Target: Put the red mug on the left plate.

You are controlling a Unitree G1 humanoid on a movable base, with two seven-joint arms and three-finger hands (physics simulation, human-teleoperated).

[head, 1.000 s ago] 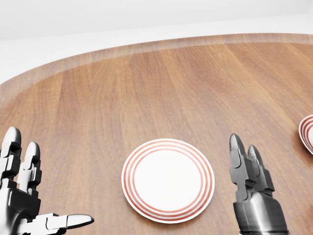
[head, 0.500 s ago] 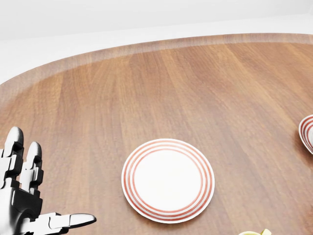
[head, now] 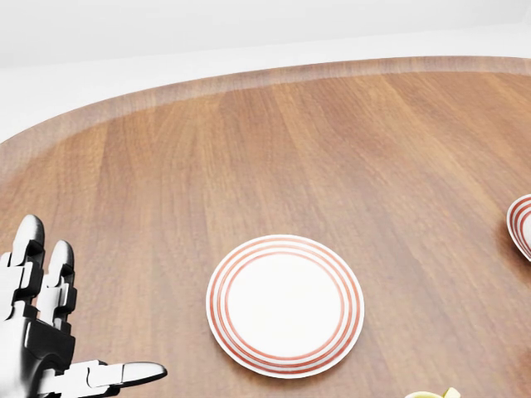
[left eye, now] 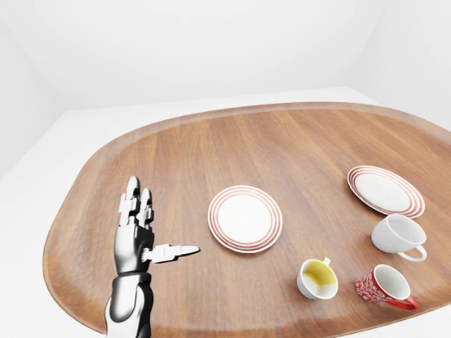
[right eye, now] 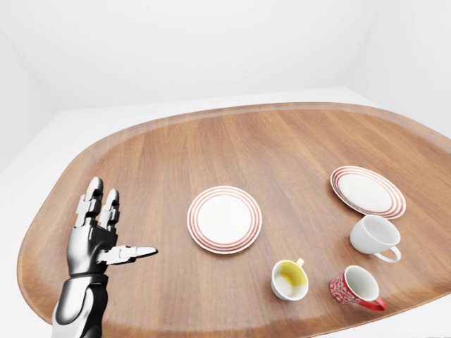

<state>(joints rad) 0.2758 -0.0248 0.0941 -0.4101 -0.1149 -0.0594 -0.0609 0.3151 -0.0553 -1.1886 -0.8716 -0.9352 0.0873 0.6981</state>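
Red mug [left eye: 384,286] stands upright, well right of the left hand [left eye: 141,229], fingers spread.

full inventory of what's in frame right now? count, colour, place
table: 1, brown wood, rounded, fills most of each view
left plate: 1, white with red rings, bare, centre of left-eye view
right plate: 1, white with red rings, bare, right side of left-eye view
white mug: 1, white, standing upright, below the right plate
yellow mug: 1, white outside and yellow inside, bottom of view, below-right of the left plate
red mug: 1, red patterned with white inside, standing upright, bottom right, right of the yellow mug
left hand: 1, silver and black, fingers open, holding nothing, lower left over the table
right hand: not in any current view
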